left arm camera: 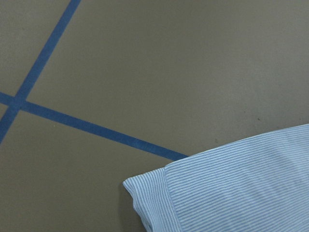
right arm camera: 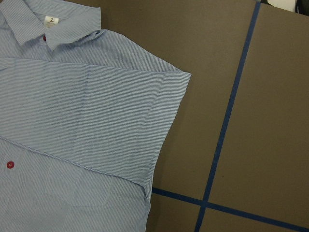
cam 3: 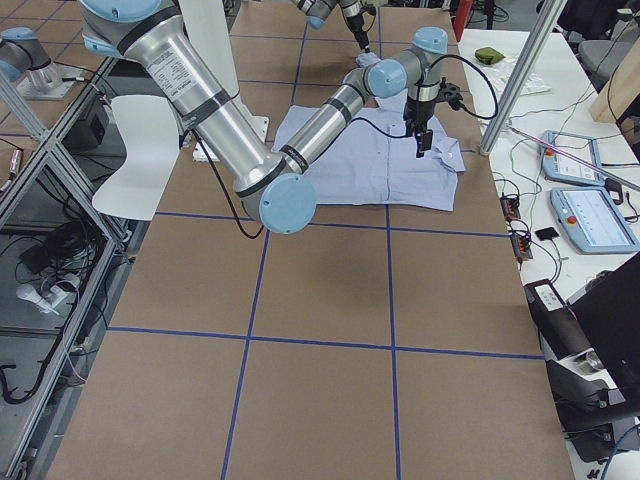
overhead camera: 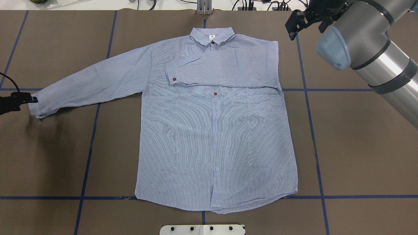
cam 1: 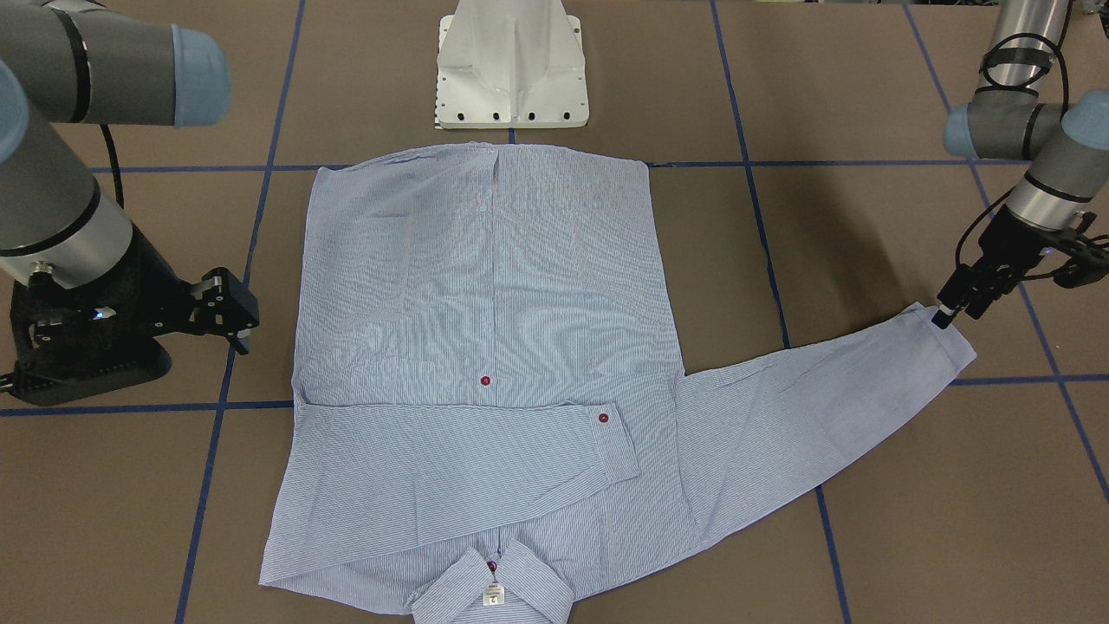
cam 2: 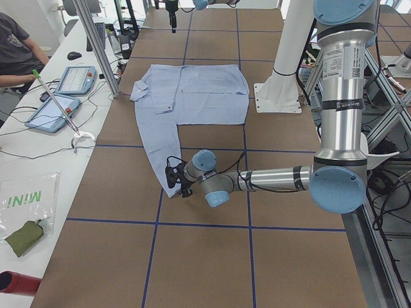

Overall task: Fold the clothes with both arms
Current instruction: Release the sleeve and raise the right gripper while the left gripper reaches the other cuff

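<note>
The light blue striped shirt lies flat and front up on the brown table, collar away from the robot's base. It also shows in the overhead view. One sleeve is folded across the chest. The other sleeve stretches out flat toward my left side. My left gripper is low at that sleeve's cuff; its fingers are still wide open, starting to close on the cuff's edge. My right gripper is open and empty, raised beside the shirt's far shoulder.
The white base pedestal stands just past the shirt's hem. Blue tape lines cross the table. A bench with tablets and a seated person runs along the far side.
</note>
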Controlling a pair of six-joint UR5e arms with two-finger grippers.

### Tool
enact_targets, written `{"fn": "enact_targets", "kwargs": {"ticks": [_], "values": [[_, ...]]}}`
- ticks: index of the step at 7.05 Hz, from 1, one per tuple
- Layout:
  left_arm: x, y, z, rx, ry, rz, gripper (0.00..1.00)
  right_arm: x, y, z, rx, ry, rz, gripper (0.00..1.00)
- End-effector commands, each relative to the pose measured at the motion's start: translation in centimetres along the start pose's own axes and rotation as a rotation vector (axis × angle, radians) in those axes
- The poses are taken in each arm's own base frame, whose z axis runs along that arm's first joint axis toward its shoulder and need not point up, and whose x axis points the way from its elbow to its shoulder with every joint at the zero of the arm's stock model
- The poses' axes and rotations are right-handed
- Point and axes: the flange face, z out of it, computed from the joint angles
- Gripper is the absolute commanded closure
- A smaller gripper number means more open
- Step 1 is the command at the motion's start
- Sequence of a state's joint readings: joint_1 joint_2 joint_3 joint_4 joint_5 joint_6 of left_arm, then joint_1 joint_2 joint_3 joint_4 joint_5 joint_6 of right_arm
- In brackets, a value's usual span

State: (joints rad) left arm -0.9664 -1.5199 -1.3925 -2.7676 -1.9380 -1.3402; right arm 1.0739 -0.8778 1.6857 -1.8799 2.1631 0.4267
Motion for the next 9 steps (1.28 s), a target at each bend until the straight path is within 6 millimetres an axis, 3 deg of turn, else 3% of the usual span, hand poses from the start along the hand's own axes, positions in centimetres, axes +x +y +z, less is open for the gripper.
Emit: {"fn": "enact_targets", "kwargs": {"ticks": [1,3,6,8,9], "values": [[0.32,0.27,0.73,0.007,-0.006,0.001,0.47,1.03,0.66,-0.58,-0.014,-0.004,0.003,0.00],[0.25,0.27,0.76,0.006,-0.007,0.005,0.63,0.92,0.61,-0.54,-0.014,-0.003,0.001,0.00],[-0.59,0.44,0.85,0.001,-0.024,0.003,0.74,0.95,0.62,-0.17,-0.020,-0.001,0.002,0.00],[-0.55,0.39,0.97,0.001,-0.025,0.001,1.00,0.94,0.60,0.02,-0.023,0.000,0.002,0.00],[-0.11,0.30,0.97,0.001,-0.019,0.003,1.00,0.90,0.62,-0.04,-0.022,-0.001,0.001,0.00]]}}
